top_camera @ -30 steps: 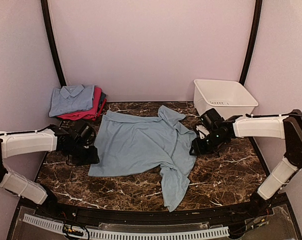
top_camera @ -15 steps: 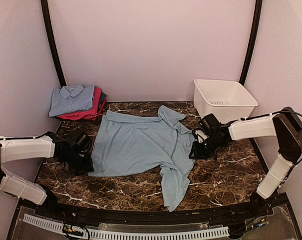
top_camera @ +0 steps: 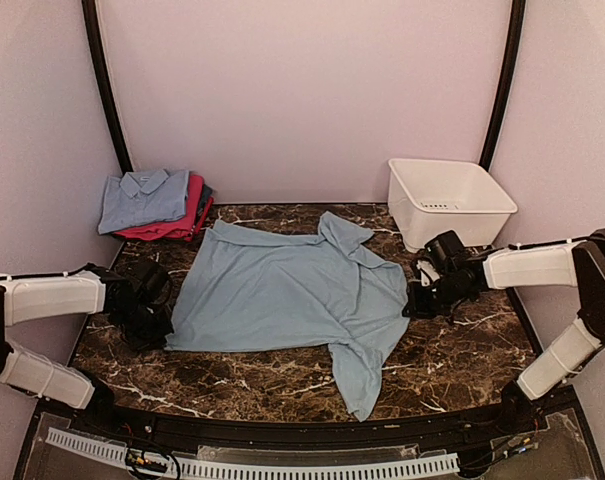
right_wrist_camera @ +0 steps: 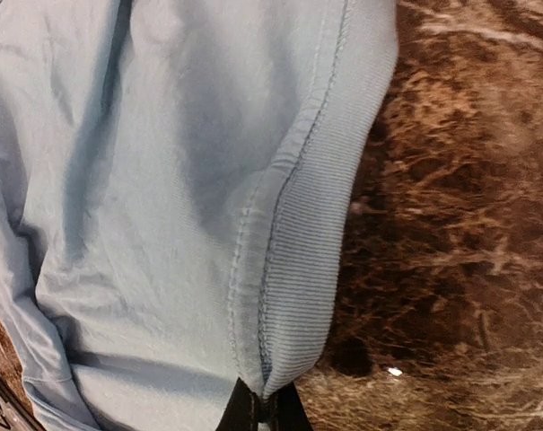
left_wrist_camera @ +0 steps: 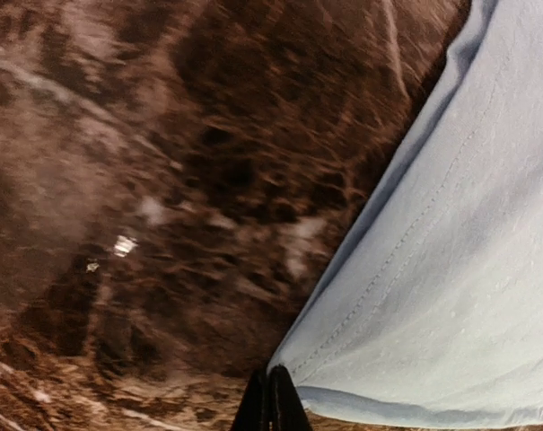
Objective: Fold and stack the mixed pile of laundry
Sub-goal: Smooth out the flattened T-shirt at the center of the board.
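a pale blue shirt [top_camera: 282, 295] lies spread on the dark marble desk [top_camera: 462, 350], in the middle, with its collar toward the right and one sleeve hanging down toward the near edge. the left hand [left_wrist_camera: 269, 406] is low on the desk at the shirt's near left side, its fingers pressed together on the hem corner [left_wrist_camera: 293, 377], which the left wrist view shows coming out just above the tips. the right hand [right_wrist_camera: 258, 409] is at the other side of the shirt, also closed, and it pinches the ribbed collar there. how deep the cloth sits between the fingers is hard to say, because both wrist views are close and a little blurred, so the grips may be only on the edge. at the back left corner a folded stack [top_camera: 152, 200] is already made, a blue collared piece on top of pink and dark ones. the white tub [top_camera: 447, 200] stands at the back right, apart from the cloth. the step in hand seems to be the flattening of this shirt, held at two opposite ends, before the first fold. the next move probably calls for both arms to pull gently apart and keep the cloth low, so it lies smooth without slipping out of the thin grips.
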